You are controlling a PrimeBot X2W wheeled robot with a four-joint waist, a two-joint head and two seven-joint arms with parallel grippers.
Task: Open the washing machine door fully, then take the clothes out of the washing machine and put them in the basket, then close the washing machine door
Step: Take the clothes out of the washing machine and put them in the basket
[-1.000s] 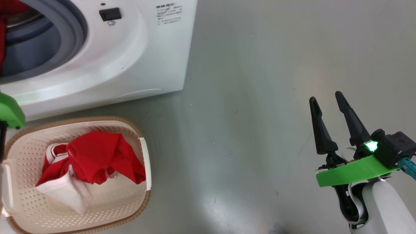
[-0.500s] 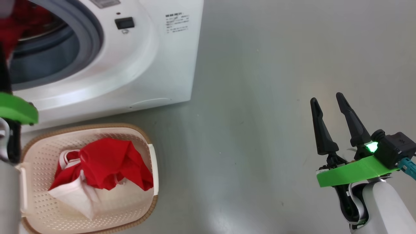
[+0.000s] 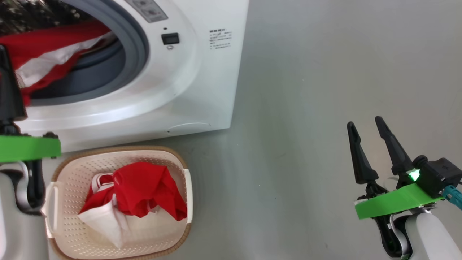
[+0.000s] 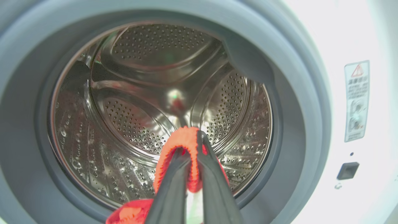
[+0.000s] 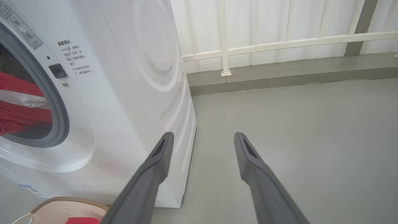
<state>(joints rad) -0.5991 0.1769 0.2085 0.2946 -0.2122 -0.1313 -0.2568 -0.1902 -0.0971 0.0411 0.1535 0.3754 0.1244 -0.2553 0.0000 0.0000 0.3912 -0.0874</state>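
The white washing machine (image 3: 205, 83) stands at the upper left with its grey seal (image 4: 298, 112) and steel drum (image 4: 140, 93) exposed; its door is out of view. My left gripper (image 4: 190, 144) is shut on a fold of a red garment (image 4: 186, 138) at the drum mouth. In the head view this red-and-white garment (image 3: 54, 43) stretches from the opening to my left gripper (image 3: 4, 57) at the far left edge. The cream basket (image 3: 119, 148) on the floor below holds another red-and-white garment (image 3: 144, 187). My right gripper (image 3: 364, 122) is open and holds nothing, over bare floor at the lower right.
Grey floor (image 3: 306, 90) spreads right of the machine. A white railing (image 5: 279, 40) and low kerb run behind it. The basket stands in front of the machine. A door latch socket (image 3: 170, 38) marks the front panel.
The head camera has shifted, moving machine and basket rightward in view. My left gripper has come further into view, with the red-and-white garment now drawn to the drum mouth. The right gripper stays open.
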